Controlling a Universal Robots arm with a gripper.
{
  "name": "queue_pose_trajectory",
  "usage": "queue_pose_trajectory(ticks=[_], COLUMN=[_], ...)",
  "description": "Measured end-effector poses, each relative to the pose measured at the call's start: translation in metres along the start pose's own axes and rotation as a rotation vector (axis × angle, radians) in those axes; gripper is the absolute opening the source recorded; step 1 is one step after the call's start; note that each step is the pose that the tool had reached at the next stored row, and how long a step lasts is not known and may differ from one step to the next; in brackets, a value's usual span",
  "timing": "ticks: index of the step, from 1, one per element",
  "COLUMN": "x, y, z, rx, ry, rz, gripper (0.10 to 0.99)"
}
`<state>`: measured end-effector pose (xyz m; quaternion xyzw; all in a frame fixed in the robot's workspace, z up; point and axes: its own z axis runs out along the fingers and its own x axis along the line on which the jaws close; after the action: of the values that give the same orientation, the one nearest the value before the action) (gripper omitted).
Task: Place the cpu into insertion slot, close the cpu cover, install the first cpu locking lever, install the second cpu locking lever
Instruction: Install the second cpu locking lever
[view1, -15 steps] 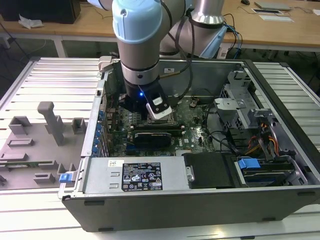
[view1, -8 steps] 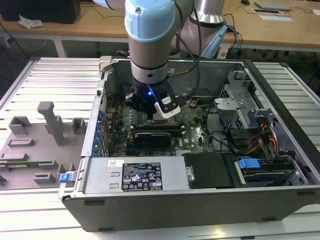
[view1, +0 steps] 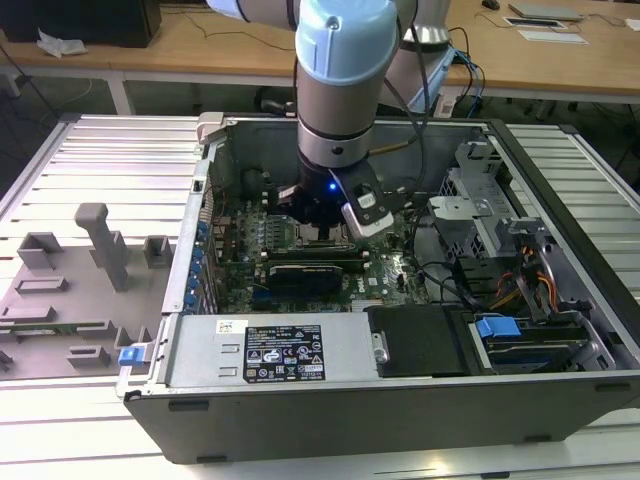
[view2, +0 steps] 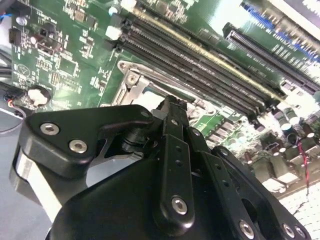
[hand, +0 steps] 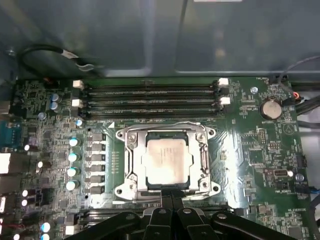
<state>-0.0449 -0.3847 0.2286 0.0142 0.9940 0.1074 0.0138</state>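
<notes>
Hovering just beside the cpu cover (hand: 167, 162), claw (hand: 171, 196) pinched narrow, empty; cpu (hand: 166, 162) seated, cover down, levers unclear.

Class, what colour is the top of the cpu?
Silver-grey; the cpu shows best in the first wrist view.

Ribbed metal table (view1: 90, 150) carries open computer case (view1: 400, 400), grey fixture tray (view1: 60, 300).

In the exterior view the arm (view1: 338, 90) is hiding the slot. In the second wrist view the claw (view2: 172, 107) is covering most of the cover (view2: 131, 85). In the first wrist view the claw's base is running off the edge.
</notes>
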Motion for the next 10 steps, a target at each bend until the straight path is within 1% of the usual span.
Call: queue_pose_trajectory(ticks=[2,4,6,7,9,10], x=[-0.0002,-0.0002,-0.0001,-0.0001,-0.0002,-0.0004], y=[0.0072,0.0126,0.0164,0.0196,0.0262,0.0292], z=[0.0016,0.0028,0.0036,0.0043,0.0058,0.0064], rx=[0.003,0.005,0.01,0.016,0.034,0.05], ry=[-0.0001,-0.0001,0.0,0.0,0.0008,0.003], rz=[0.0,0.0,0.0,0.0,-0.001,-0.001], gripper=[0.106,0.106,0.106,0.106,0.106,0.106])
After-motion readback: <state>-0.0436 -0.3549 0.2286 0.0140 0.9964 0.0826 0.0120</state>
